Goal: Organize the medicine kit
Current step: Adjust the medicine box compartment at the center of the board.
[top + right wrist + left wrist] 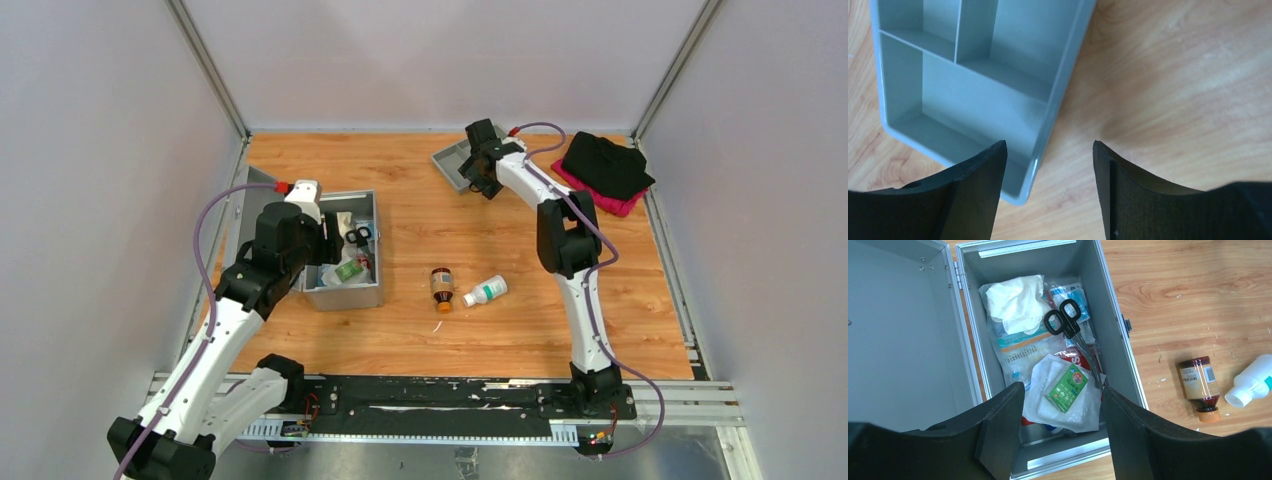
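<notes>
Two arms are working opposite ends of the bench [520, 340] as I am steering them from afar. The medicine kit [342, 294] is sitting open at the left, its lid [898, 340] swung flat outward. My left tool [1062, 388] is hovering above it, fingers spread and gripping nothing, looking down on scissors [1064, 322], gloves [1013, 302] and a small green box [1066, 387] lying loose on gauze packets [1048, 407].

At the far side, my right tool [1048, 143] is hanging open over a corner of a grey tray [1058, 100]. One finger is poised above a compartment and the other above bare wood, so the tray's wall is running between them, placed, I judge, for a pinch on that rim.

A brown bottle [441, 288] and a white bottle [486, 291] are lying on their sides just right of the kit. Open wood is stretching between tray and kit, offering a carrying path. The back wall [440, 60] is crowding the tray, and a dark bundle [605, 165] is lying to its right.
</notes>
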You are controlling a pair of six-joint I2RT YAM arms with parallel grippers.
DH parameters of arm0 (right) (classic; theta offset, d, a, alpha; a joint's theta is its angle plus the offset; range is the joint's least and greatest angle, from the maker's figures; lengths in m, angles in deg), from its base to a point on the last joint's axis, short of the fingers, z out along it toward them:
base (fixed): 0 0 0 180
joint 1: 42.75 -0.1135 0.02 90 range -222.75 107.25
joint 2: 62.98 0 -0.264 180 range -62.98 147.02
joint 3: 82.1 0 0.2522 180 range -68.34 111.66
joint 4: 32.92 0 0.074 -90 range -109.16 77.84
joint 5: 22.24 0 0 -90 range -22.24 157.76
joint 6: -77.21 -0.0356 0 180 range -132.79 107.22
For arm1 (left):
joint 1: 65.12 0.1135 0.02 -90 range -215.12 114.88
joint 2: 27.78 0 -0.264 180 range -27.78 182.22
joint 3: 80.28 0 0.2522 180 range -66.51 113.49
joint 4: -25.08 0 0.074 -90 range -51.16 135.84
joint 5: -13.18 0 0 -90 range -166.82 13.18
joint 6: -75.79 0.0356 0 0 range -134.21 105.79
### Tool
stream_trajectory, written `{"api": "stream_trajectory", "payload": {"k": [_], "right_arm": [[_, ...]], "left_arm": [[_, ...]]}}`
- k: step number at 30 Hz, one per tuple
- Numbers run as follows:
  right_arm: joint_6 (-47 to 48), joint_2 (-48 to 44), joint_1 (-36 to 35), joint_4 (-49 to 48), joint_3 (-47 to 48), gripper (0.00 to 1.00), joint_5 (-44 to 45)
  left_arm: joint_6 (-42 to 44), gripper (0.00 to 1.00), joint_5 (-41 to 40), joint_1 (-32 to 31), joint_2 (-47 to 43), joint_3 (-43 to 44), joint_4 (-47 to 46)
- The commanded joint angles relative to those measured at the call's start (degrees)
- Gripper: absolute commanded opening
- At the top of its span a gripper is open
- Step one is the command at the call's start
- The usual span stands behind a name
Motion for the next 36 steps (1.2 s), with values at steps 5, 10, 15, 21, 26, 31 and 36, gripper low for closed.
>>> {"api": "stream_trajectory", "payload": {"k": [5,10,15,21,26,31,36], "right_arm": [[0.9,6.4,1.1,4.7,7.2,0.55,1.0],[5.8,6.2,1.1,4.6,6.6,0.46,0.8],[10.7,1.8,1.1,4.2,0.3,0.3,0.7],[17.8,-5.6,1.3,4.1,-9.4,0.14,2.0],[26.9,-11.3,1.3,5.7,-16.9,0.06,-1.4],[34.3,-15.4,1.2,9.5,-23.6,0.01,-7.4],[41.6,-18.7,1.0,12.0,-29.5,0.01,-11.1]], "left_arm": [[1.1,0.64,-3.0,-0.6,-0.8,-0.8,0.2],[1.1,0.65,-3.2,-0.6,-0.5,-0.9,0.1],[1.1,0.65,-3.3,-0.6,-0.4,-0.9,0.1],[1.0,0.65,-3.2,-0.6,-0.5,-1.1,0.2],[1.0,0.65,-3.3,-0.6,-0.9,-1.2,0.3],[0.8,0.65,-2.3,-0.7,-1.1,-1.5,0.2],[0.8,0.65,-1.9,-0.7,-1.1,-1.5,0.2]]}}
